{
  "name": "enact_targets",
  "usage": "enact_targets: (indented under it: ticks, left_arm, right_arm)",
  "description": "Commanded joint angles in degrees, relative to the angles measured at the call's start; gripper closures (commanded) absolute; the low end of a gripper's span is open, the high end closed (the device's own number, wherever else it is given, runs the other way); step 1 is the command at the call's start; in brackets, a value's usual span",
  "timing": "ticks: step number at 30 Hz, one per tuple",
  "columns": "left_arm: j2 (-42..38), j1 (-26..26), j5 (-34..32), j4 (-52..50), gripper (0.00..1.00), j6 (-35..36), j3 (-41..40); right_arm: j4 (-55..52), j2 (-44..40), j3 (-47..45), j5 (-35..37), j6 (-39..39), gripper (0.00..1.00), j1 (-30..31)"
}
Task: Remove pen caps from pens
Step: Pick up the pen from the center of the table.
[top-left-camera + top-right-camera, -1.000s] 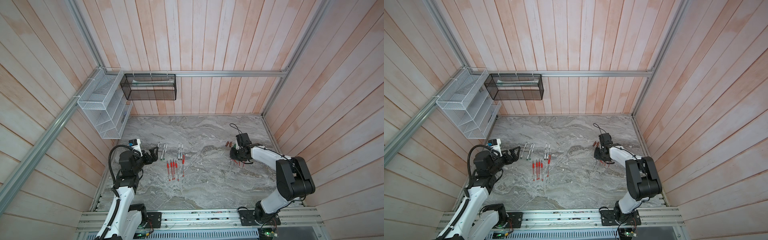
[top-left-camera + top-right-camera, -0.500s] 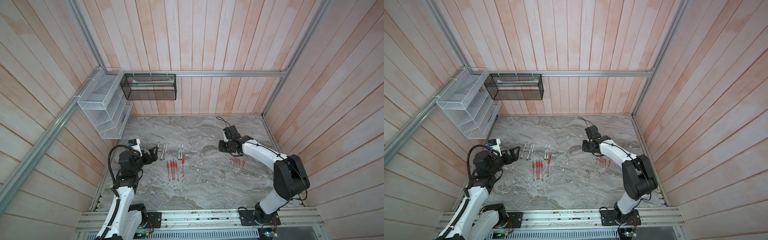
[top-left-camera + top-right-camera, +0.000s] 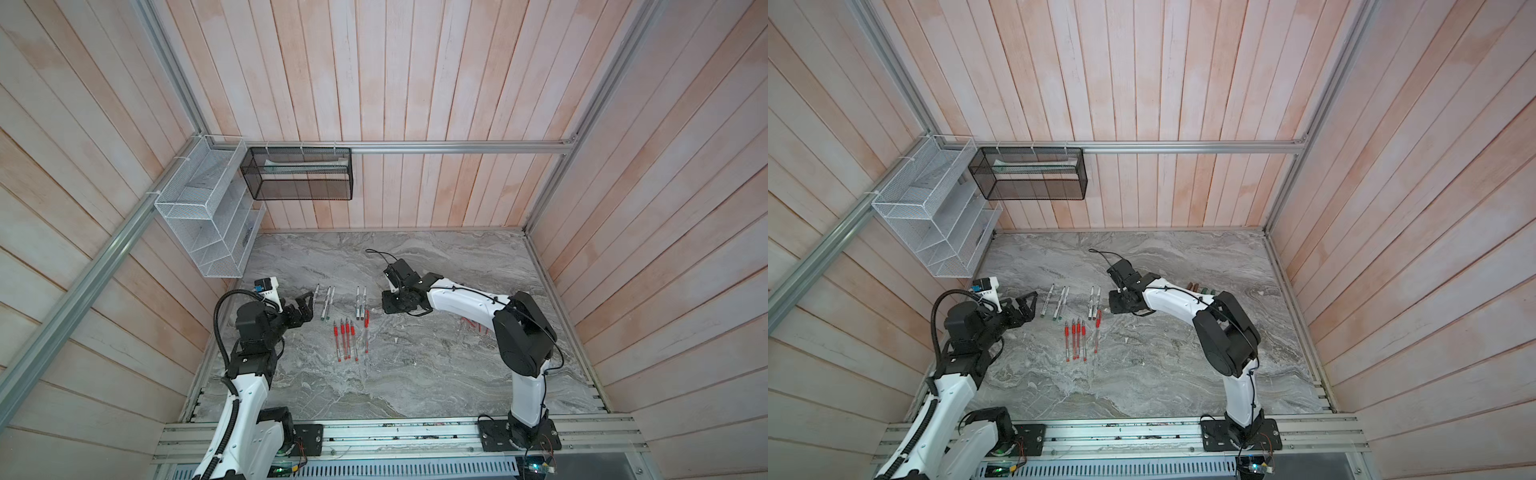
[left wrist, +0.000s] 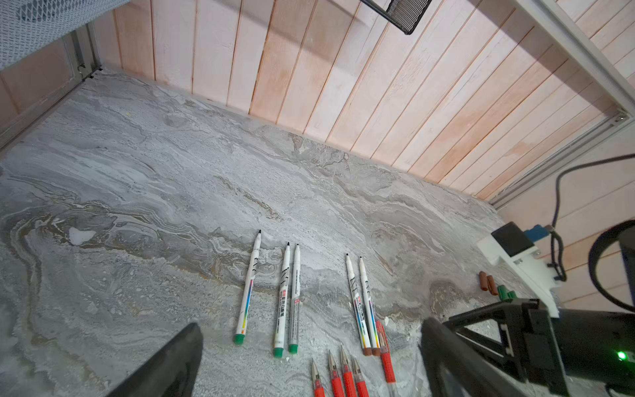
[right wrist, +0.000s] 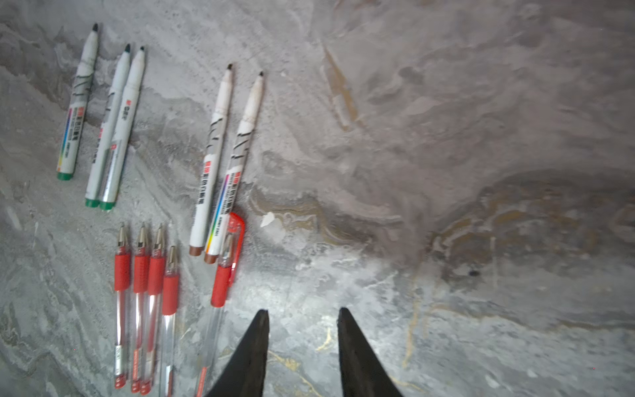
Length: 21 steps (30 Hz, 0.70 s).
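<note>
Two grippers were near the pens on the table.
In both top views the left gripper was beside the pens, its jaws spread wide with nothing in them; the right gripper hung at the row's other end, and the pen caps lay well apart, farther right. The left wrist view showed white markers with bare tips. The right wrist view showed that gripper's jaws a little apart, gripping nothing, and one red pen with its cap on.
</note>
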Motion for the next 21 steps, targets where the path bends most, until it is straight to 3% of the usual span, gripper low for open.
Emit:
enact_targets:
  ticks: [1,9,21]
  left_arm:
    - [-0.9,0.2,-0.7,0.7,0.0,1.3,0.9]
    - [-1.1,0.3,-0.7,0.6,0.0,1.1,0.9]
    - [-0.9,0.8,-0.4,0.8,0.0,0.8,1.7]
  right_arm:
    - [-2.8,2.4,2.8,0.9,0.6,0.63,2.7]
    - [-7.5,8.8,10.1,3.9,-1.5,0.62,7.1]
    - [-19.7,17.5,20.3,7.8,-4.2,0.65,8.6]
